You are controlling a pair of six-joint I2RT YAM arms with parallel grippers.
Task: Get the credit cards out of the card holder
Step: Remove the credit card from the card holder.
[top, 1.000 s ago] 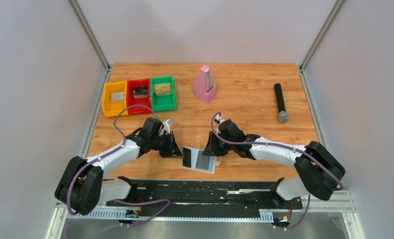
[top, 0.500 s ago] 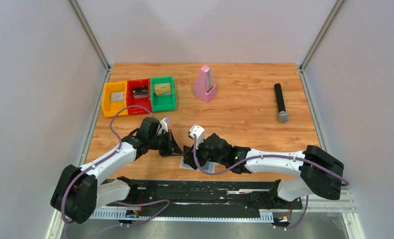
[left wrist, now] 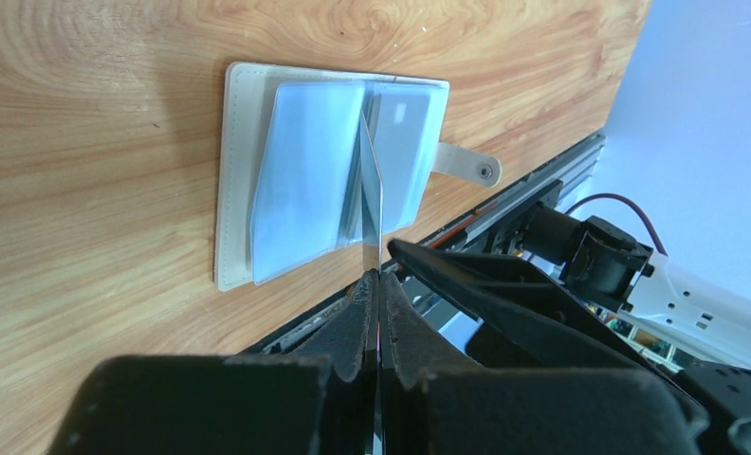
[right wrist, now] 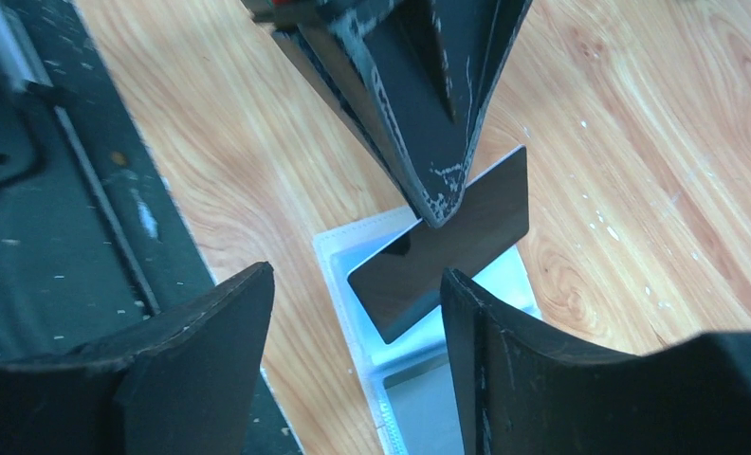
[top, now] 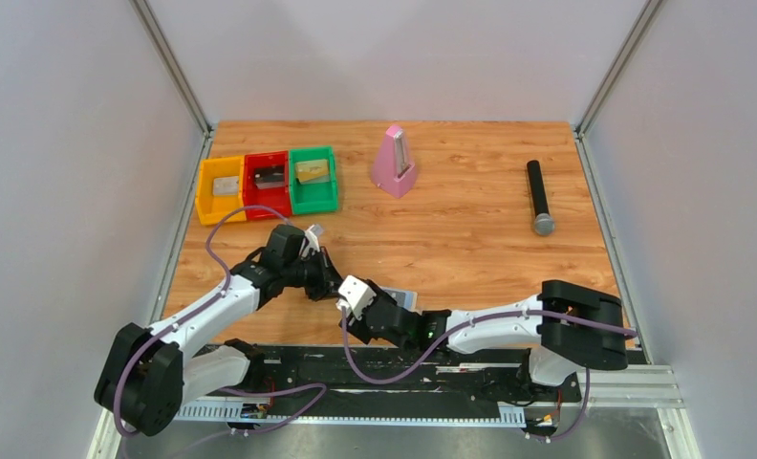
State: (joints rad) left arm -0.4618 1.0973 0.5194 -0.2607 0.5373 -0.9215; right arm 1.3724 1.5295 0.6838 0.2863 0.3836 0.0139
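The cream card holder (left wrist: pixel 234 180) lies spread open near the table's front edge, its pale blue panels facing up. In the top view only a corner of the card holder (top: pixel 403 297) shows beside the right arm. My left gripper (left wrist: pixel 377 280) is shut on a dark credit card (right wrist: pixel 448 251), held on edge just above the holder's middle fold. The left fingers (right wrist: pixel 419 114) point down at it in the right wrist view. My right gripper (right wrist: pixel 355 275) is open, with one jaw on either side of the card's lower corner and touching nothing. A pale grey card (left wrist: pixel 400 133) sits in one pocket.
Yellow (top: pixel 220 188), red (top: pixel 266 183) and green (top: pixel 313 178) bins stand at the back left, each with a small item inside. A pink metronome (top: pixel 393 163) is at the back centre and a black microphone (top: pixel 539 197) on the right. The black base rail (top: pixel 403 368) borders the near edge.
The right arm swept left across the holder to face the left gripper, and its jaws opened wide. The left gripper kept its grip on the dark card and barely shifted.
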